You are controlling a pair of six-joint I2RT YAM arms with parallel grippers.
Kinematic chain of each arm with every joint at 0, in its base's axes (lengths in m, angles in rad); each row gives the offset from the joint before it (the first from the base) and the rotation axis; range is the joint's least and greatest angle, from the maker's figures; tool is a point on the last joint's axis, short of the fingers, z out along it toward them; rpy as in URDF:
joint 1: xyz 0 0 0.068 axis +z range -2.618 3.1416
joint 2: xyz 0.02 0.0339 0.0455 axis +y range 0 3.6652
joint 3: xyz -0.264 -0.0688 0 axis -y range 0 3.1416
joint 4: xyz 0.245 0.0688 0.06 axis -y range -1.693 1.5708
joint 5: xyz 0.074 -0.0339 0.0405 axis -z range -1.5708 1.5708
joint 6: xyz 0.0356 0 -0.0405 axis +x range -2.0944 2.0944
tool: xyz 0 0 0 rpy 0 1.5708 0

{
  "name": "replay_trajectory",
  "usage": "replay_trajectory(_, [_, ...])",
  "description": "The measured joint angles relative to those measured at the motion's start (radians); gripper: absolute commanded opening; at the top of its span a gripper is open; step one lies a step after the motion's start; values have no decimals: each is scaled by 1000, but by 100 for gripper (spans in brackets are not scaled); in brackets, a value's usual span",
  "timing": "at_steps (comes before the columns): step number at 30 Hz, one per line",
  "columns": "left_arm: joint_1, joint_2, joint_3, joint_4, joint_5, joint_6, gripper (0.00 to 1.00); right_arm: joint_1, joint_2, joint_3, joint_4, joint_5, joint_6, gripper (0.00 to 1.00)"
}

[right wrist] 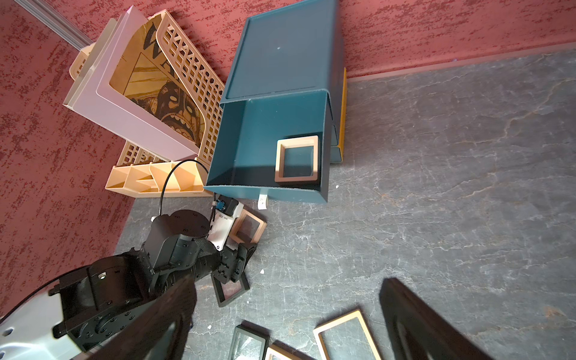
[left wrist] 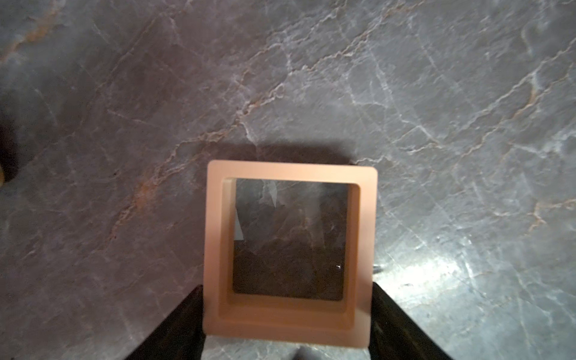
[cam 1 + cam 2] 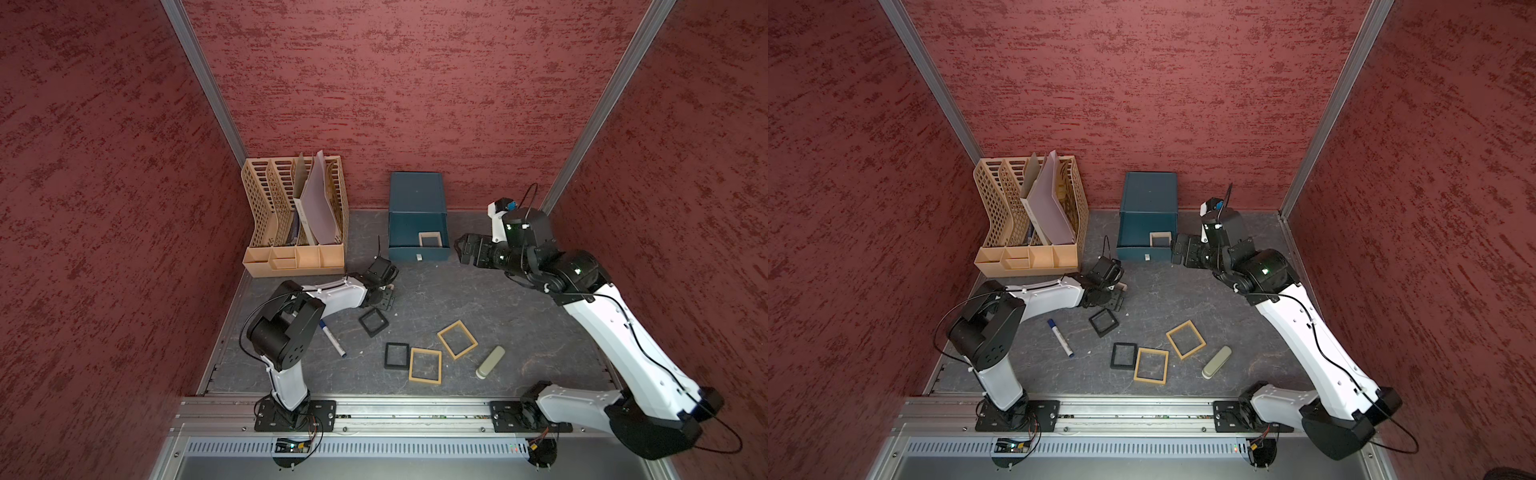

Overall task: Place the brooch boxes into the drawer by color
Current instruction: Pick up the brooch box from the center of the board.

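Near the middle of the tabletop [image 3: 498, 316], before the open drawer [image 3: 417, 252], the left gripper [image 2: 288, 290] straddles a beige brooch box [image 2: 291, 170], grip unclear; it should squeeze opposite sides squarely, while the right gripper [image 3: 462, 250] gapes empty.

Left of centre in both top views, rack [image 3: 295, 216], back to the wall [image 3: 415, 104]. Right of it, chest [image 3: 417, 191], with top drawer [image 3: 403, 253] pulled out toward the frame's bottom. In the drawer's lower right corner, first box [image 3: 429, 240]. Below the gap between rack and chest, left gripper [image 3: 381, 298], with second box [image 2: 290, 243] between its fingers [image 2: 396, 336]. Just below that gripper, third box [image 3: 373, 322], set cornerwise. Lower, at centre, fourth box [image 3: 396, 356] and fifth box [image 3: 425, 365] side by side, edges meeting or nearly. Up and right of the fifth, sixth box [image 3: 457, 339], also cornerwise. Left of the third box, marker [image 3: 1061, 338]. Right of the fifth box, apart, cylinder [image 3: 490, 361]. Near the drawer's right side, right gripper [image 3: 461, 249].
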Motion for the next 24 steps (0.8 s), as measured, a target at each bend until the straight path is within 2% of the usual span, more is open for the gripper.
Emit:
replay_trajectory(6, [-25, 0, 0, 0, -32, -5, 62, 0, 0, 0, 0, 0, 4, 97])
replay_trajectory(15, [-49, -17, -10, -11, -78, -12, 58, 0, 0, 0, 6, 0, 10, 97])
replay_trajectory(24, [-49, -191, -78, -50, -112, -66, 57, 0, 0, -6, 9, 2, 21, 97])
